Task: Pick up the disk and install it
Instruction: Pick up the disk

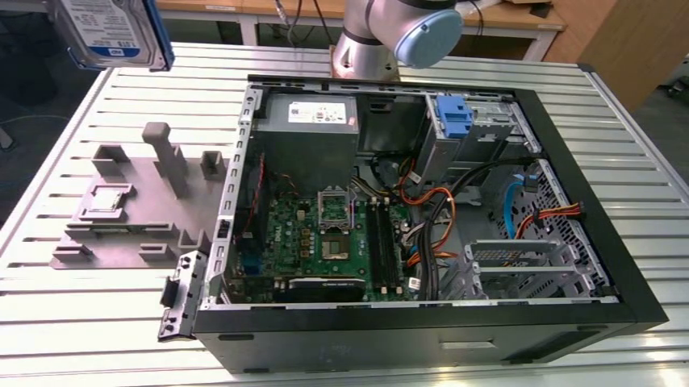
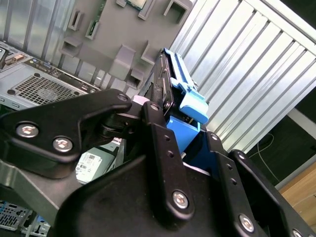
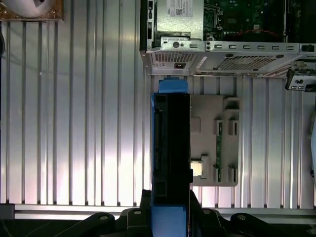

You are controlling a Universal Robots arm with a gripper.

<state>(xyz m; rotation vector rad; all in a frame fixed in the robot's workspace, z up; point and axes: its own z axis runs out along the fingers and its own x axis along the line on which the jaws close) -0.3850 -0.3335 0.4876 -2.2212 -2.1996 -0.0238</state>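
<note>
Counter of pale metal slats [image 1: 97, 339] carries an open computer case [image 1: 431, 343] lying on its side. Just beside the case, on the exterior view's left, sits a grey moulded holder [image 1: 119, 218]. Wooden furniture [image 1: 614, 40] stands behind the counter.

The disk [image 1: 108, 28] is raised in the air above the counter, well apart from the inside of the case. Its silver face with the white-and-blue label is turned to the exterior camera, and a blue rail runs along its edge. In both wrist views the end effector [image 3: 170, 205] is closed on the disk, with black fingers [image 2: 160, 148] on both flat faces. There the disk is seen edge-on, dark between blue rails.

Below the disk lie slats and the edge of the holder, and the outer wall of the case is near. Beyond the disk, away from the holder, the slats lie bare.
</note>
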